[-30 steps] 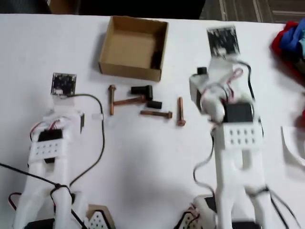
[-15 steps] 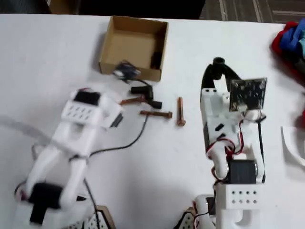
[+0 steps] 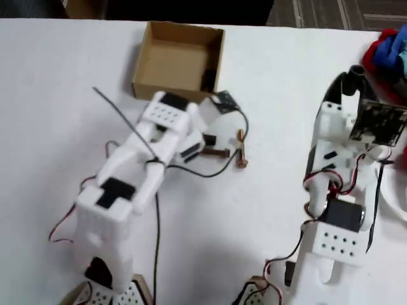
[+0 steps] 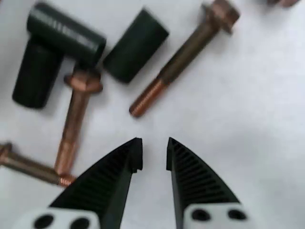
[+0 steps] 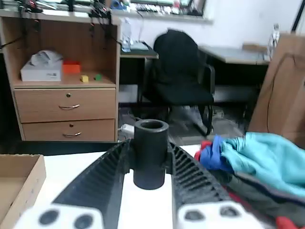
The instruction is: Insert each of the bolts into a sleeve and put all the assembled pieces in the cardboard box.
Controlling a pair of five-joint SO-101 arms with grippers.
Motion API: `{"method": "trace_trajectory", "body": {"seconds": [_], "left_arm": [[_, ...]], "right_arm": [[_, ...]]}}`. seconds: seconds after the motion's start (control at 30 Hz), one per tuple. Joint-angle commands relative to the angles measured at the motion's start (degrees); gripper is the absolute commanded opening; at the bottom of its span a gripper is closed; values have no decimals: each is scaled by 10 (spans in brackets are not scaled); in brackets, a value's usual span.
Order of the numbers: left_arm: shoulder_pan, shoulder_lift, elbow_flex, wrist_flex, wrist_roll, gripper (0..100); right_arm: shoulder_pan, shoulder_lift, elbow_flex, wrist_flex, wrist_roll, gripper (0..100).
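Left pincer point(image 4: 153, 151), now swung over the desk, gapes slightly just beside a bolt point(image 4: 183, 59); right pincer point(image 5: 148, 155) pinches a sleeve point(image 5: 150, 138).

The right gripper point(image 5: 148, 155) is clamping an upright black sleeve point(image 5: 150, 140); taking its heading as twelve, the box point(image 5: 16, 183) is lying at ten o'clock, cloth point(image 5: 257, 157) at two.

The bolts point(image 4: 183, 62) are coppery metal with a dull sheen, smooth on the shank and finely ridged at the threaded end. The sleeves point(image 4: 136, 45) look like matt black plastic. The cardboard box point(image 3: 175, 95) is plain brown and unglossed. The left gripper point(image 4: 153, 153) has black ribbed plastic fingers point(image 4: 190, 176) on a white plastic base. The table point(image 3: 57, 95) is white and smooth.
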Motion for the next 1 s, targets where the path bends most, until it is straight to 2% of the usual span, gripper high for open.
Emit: {"method": "trace_trajectory", "body": {"seconds": [0.0,0.43,0.97], "left_arm": [[19,50,-138,39,-4,107],[85,236,-460,215,-7,107],[97,376,-608,219,-7,108]], "right_arm": [[23,33,-50,-15,-36,22],[36,116,-98,-20,-39,22],[36,125,-104,-20,-39,22]]}}
